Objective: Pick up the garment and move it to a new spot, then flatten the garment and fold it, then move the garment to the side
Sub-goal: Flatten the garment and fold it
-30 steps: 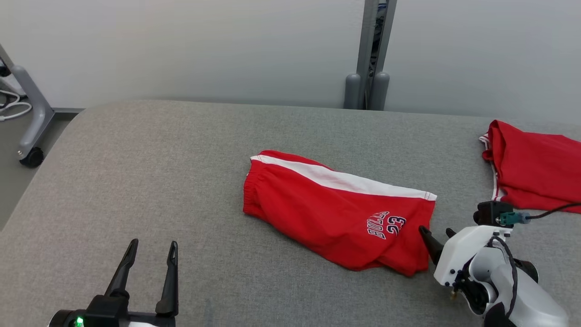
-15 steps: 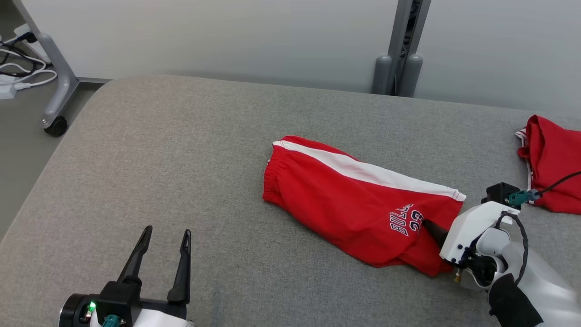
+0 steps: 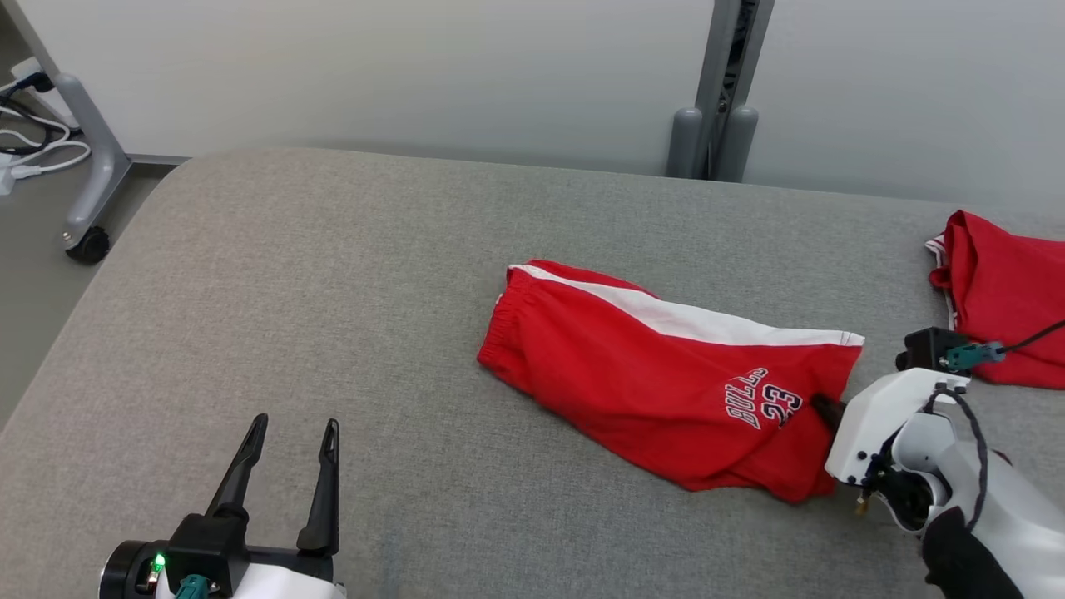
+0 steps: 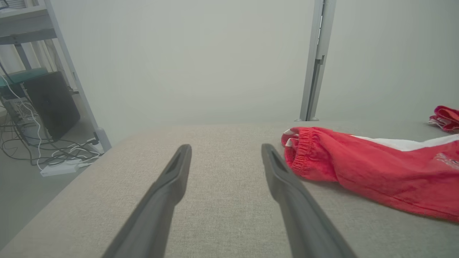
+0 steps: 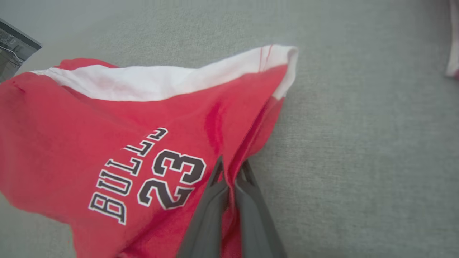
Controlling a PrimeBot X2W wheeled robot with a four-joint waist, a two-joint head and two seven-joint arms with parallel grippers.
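Left gripper [image 3: 295, 421]: lower left of head view, fingers pointing up-frame, jaws spread wide, nothing between them. Right gripper [image 3: 819, 405]: lower right, white wrist angled toward frame centre, fingers pressed together, pinching a fold of the red shorts [image 5: 89, 136].

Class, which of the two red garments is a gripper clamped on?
The middle shorts printed BULLS 23: the right gripper pinches their hem. The other garment lies apart, far right.

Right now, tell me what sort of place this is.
Probably a robotics lab or test bay, not a home: a grey padded table carrying red shorts, plain partition panels joined by a metal post, and a wheeled stand with loose cables on the floor.
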